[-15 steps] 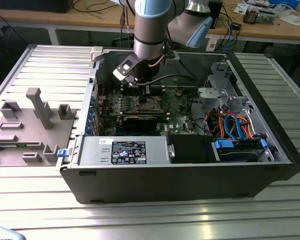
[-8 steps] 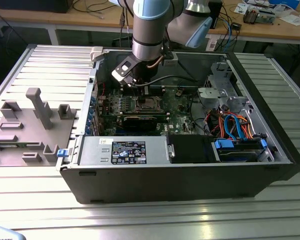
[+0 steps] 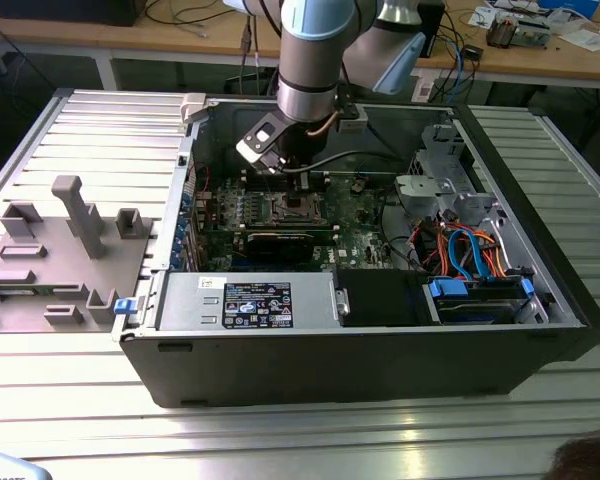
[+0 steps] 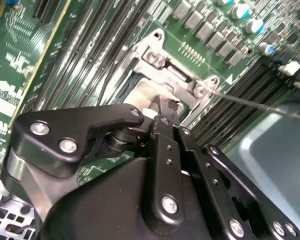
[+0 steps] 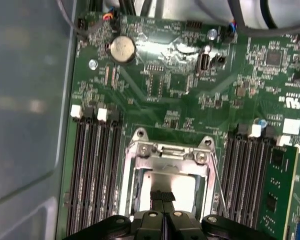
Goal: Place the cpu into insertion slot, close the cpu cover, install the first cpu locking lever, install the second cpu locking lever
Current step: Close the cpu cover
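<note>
Closed, empty hand (image 5: 163, 195) poised over the cpu (image 5: 182, 184), framed by the cpu cover (image 5: 172, 161); an off-centre press could scratch the chip.

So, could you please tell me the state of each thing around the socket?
Silver-grey square cpu: seated in the socket.
Square metal-frame cpu cover: appears lowered.
Thin wire locking lever: swung out, seemingly unlatched.
Black gripper: shut, over the cpu.
Grey computer case: open.

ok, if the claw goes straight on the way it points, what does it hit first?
Probably the cpu: its silver top lies in the insertion slot, straight ahead of the shut claw in the first wrist view. Depth is unclear, so the gap is hard to judge.
</note>
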Robot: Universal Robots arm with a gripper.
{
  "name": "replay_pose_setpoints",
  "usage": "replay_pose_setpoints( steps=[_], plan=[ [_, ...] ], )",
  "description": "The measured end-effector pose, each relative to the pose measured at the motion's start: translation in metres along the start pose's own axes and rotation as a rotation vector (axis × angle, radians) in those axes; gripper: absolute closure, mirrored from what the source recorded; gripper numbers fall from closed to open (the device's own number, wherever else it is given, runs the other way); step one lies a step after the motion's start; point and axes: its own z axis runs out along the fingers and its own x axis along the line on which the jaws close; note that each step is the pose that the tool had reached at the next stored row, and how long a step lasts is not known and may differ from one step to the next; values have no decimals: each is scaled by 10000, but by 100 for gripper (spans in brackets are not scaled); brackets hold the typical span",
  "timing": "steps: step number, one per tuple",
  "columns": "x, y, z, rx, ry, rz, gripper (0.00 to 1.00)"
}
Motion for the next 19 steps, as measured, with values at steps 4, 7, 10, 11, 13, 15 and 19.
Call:
replay_pose_setpoints(
  steps=[4, 7, 10, 11, 13, 15, 19],
  plan=[
    [-9, 68, -14, 12, -7, 2, 89],
    [-15, 124, -17, 30, -4, 2, 89],
    [-26, 203, -20, 65, 1, 2, 89],
    [-27, 216, -21, 69, 0, 1, 89],
    [-30, 242, -23, 72, 1, 3, 89],
    [-32, 262, -27, 72, 2, 3, 89],
    [-36, 300, -47, 73, 2, 3, 89]
  ],
)
